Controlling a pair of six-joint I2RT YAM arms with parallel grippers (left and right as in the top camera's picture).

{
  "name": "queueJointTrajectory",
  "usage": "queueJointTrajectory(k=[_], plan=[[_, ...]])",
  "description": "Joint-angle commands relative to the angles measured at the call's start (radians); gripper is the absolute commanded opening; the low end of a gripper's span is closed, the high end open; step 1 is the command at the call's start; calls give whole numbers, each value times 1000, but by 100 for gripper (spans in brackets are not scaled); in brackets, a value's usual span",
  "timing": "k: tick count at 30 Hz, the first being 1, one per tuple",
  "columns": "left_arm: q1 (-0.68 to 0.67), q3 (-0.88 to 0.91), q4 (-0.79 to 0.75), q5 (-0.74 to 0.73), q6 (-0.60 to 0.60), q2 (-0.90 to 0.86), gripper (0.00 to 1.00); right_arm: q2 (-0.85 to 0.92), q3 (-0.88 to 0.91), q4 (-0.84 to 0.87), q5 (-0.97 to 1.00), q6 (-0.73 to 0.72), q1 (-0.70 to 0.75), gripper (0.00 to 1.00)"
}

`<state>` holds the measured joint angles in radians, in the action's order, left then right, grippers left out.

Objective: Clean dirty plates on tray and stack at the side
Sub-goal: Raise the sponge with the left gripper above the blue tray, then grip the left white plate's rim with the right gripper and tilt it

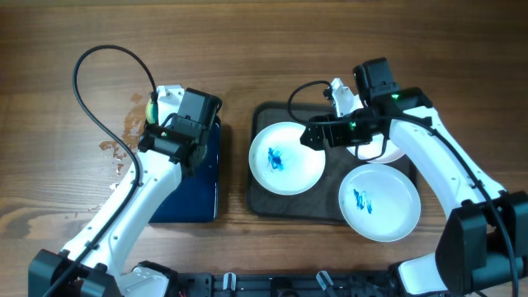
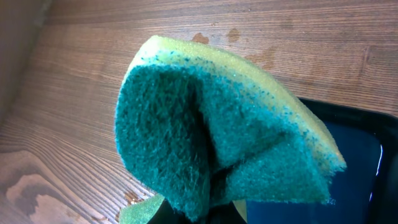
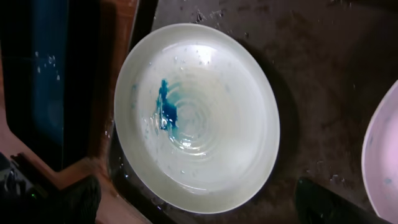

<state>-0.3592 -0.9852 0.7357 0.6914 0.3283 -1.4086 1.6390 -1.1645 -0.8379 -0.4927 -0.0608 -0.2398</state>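
Three in all on the tray [image 1: 268, 114]: left plate [image 1: 286, 157] at its left end, blue smear at centre; near-right plate [image 1: 379, 202] overhanging its near right corner, also smeared; far-right plate [image 1: 381, 153] mostly hidden under the arm. Right hand [image 1: 314, 134] hovers over the tray by the left plate, fingers wide, empty. Left hand [image 1: 153, 109] is left of the tray, over the blue tray's far left corner, pinching a green-yellow sponge [image 2: 217, 124] above the worktop [image 1: 49, 124].
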Motion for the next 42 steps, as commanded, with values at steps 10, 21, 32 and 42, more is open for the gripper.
queueJointTrajectory(k=[10,21,32,42], plan=[[-3,0,-3,35,21,19,4,7,219,136,97,-261,-3,80],[-3,0,-3,35,21,19,4,7,302,278,104,-261,-3,87],[-3,0,-3,35,21,19,4,9,303,339,131,-256,-3,85],[-3,0,-3,35,21,19,4,177,309,411,130,-257,-3,50]])
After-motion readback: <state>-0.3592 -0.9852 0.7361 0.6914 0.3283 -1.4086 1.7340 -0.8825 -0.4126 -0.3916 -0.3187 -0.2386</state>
